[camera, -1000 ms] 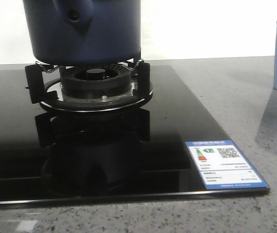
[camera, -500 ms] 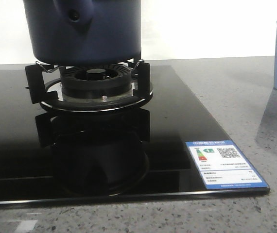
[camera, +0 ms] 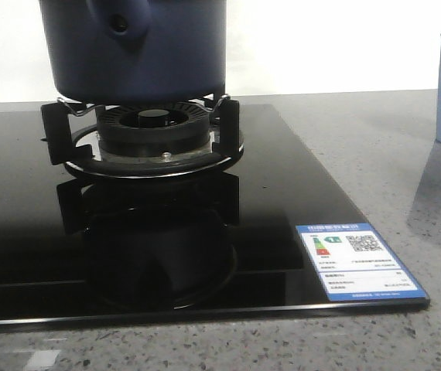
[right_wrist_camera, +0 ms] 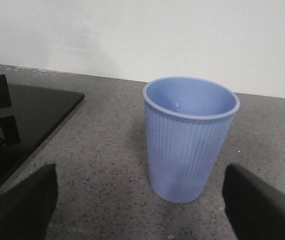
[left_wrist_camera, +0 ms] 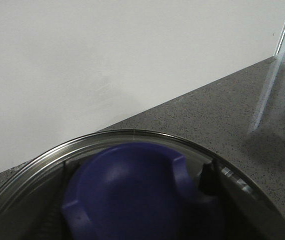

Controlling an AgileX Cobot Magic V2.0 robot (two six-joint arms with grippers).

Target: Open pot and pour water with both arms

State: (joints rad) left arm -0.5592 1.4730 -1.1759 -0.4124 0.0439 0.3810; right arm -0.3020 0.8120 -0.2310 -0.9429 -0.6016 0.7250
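My right gripper [right_wrist_camera: 140,200] has two fat black fingers [right_wrist_camera: 20,202] with round, soft-looking edges, one on each side of my view.

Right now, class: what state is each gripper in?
Left gripper: cannot be told; the pot lid's knob shows between its fingers.
Right gripper: open, holding nothing, facing the cup.

Navy pot [camera: 135,54]; pale blue cup [right_wrist_camera: 190,137] (vertically ribbed); black hob [camera: 282,193].
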